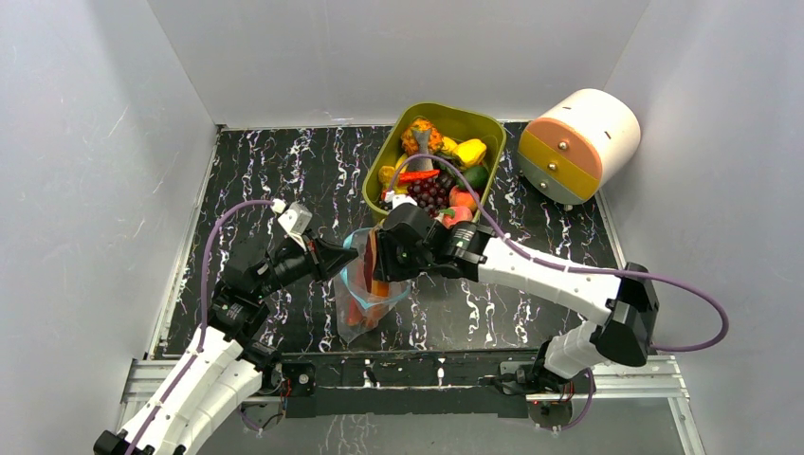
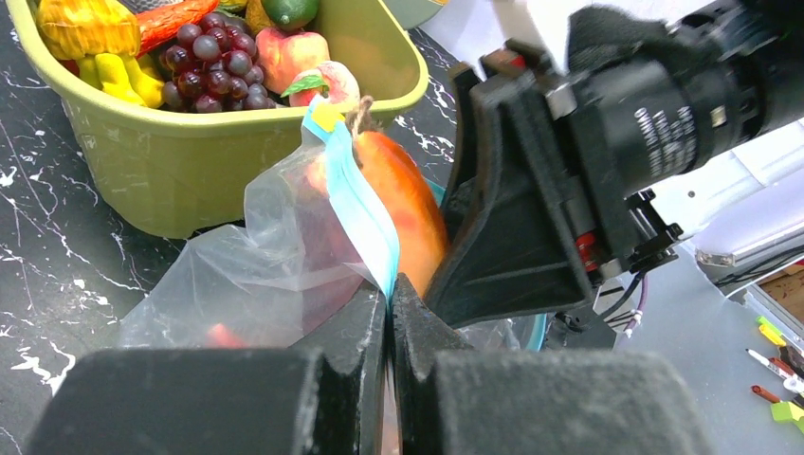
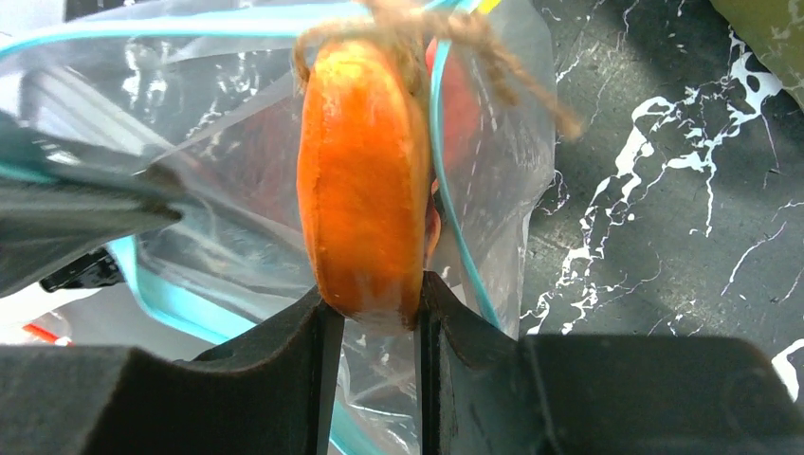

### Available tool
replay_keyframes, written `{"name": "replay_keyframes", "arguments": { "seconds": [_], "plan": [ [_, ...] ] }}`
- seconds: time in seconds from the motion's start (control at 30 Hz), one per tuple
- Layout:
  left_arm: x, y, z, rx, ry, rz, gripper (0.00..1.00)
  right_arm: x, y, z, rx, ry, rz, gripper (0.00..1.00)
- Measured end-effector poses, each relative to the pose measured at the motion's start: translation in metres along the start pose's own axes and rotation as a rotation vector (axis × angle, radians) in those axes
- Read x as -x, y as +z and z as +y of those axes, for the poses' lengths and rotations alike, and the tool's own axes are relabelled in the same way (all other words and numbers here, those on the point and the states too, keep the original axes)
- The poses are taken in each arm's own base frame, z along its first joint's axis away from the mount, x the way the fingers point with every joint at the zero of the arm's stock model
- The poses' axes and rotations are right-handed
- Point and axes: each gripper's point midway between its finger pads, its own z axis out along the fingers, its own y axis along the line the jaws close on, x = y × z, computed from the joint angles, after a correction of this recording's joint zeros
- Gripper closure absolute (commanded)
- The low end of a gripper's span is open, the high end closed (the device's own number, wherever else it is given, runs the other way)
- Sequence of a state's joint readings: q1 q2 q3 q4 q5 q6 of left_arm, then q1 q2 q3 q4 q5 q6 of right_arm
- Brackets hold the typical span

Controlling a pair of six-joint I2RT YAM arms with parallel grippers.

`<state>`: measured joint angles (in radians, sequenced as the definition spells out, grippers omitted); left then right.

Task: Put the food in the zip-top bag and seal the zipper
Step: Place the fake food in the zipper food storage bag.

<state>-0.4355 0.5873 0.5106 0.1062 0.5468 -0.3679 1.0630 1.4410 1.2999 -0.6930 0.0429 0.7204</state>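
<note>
bag (image 2: 237, 275) contents unclear, orange food (image 3: 365, 180) half-hidden

Top camera: high at the near edge, looking down, distant; wrist cameras: close, opposed, sharing one clear teal-rimmed plastic bag (image 2: 248, 258).

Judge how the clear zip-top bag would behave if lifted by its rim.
Probably floppy: the zip-top bag wrinkles and sags below the left pincer pinching its teal rim. Its glossy film looks slippery. Likely light, so the red food inside would pull it downward.
</note>
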Motion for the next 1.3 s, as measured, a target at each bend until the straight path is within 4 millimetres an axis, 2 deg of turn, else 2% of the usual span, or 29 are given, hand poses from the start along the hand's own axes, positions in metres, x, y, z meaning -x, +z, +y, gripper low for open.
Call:
{"name": "replay_keyframes", "arguments": {
  "seconds": [0.1,0.2,0.5,0.57,0.6,0.67,0.7,0.87,1.17,1.3],
  "plan": [
    [0.0,0.0,-0.001,-0.007,-0.001,-0.002,1.0,-0.006,0.01,-0.003,-0.023,-0.007,0.02,0.73],
    [-0.001,0.001,-0.003,-0.02,-0.007,-0.005,1.0,-0.011,0.017,-0.003,-0.035,-0.014,0.037,0.67],
    [0.006,0.001,-0.011,-0.059,-0.005,-0.038,1.0,0.0,0.007,0.006,-0.037,-0.032,-0.004,0.61],
    [0.006,0.0,-0.011,-0.06,-0.004,-0.04,1.0,0.005,0.001,0.005,-0.043,-0.031,-0.028,0.62],
    [0.006,0.0,-0.011,-0.061,-0.005,-0.041,1.0,0.007,-0.003,0.004,-0.045,-0.03,-0.04,0.66],
    [0.006,-0.001,-0.012,-0.063,-0.005,-0.044,1.0,0.013,-0.013,0.004,-0.043,-0.027,-0.073,0.83],
    [0.005,-0.001,-0.012,-0.064,-0.005,-0.046,1.0,0.017,-0.018,0.005,-0.04,-0.025,-0.092,0.87],
    [0.008,-0.002,-0.017,-0.084,-0.009,-0.057,1.0,0.028,-0.029,0.01,-0.002,-0.003,-0.16,0.85],
    [0.01,-0.002,-0.031,-0.167,-0.022,-0.064,1.0,0.024,-0.005,0.008,0.03,0.038,-0.2,0.8],
    [0.011,-0.003,-0.038,-0.214,-0.031,-0.078,1.0,0.015,0.008,0.002,0.028,0.061,-0.193,0.79]
  ]
}}
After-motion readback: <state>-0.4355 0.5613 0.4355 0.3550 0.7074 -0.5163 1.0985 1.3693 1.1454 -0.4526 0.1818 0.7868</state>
